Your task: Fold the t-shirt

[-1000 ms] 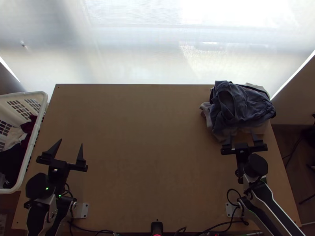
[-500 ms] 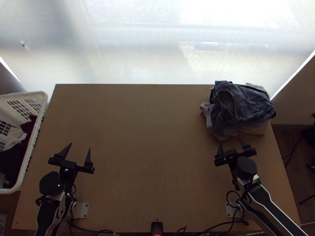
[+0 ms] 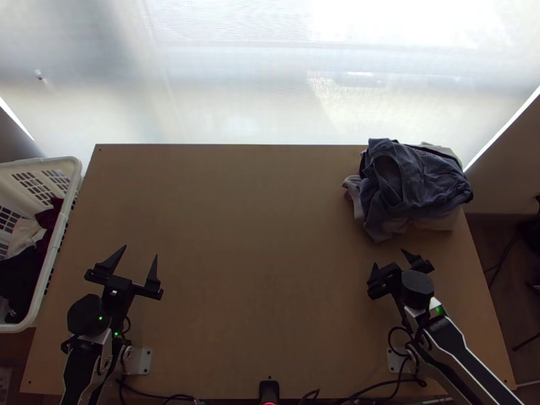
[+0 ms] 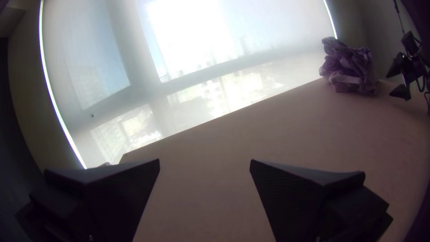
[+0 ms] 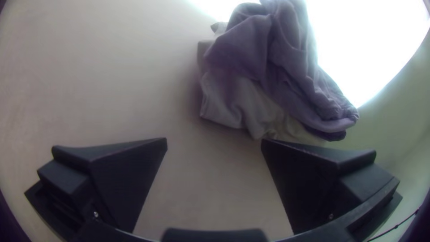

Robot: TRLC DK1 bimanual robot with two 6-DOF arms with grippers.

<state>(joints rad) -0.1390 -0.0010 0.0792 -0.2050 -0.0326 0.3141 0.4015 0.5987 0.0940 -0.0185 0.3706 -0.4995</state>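
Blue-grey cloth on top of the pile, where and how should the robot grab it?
Probably by the raised fold beside the hollow on its left side in the top view, right gripper descending from the near side. The cloth lies bunched, so that ridge should give the jaws something to pinch.

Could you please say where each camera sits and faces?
Top: above the table's near edge, looking steeply down; left gripper, right gripper show.
Left wrist: arm-mounted, faces across to the window; left gripper near, right gripper far.
Right wrist: arm-mounted, faces down toward the clothes; right gripper near.
Both wrist views share the clothes.
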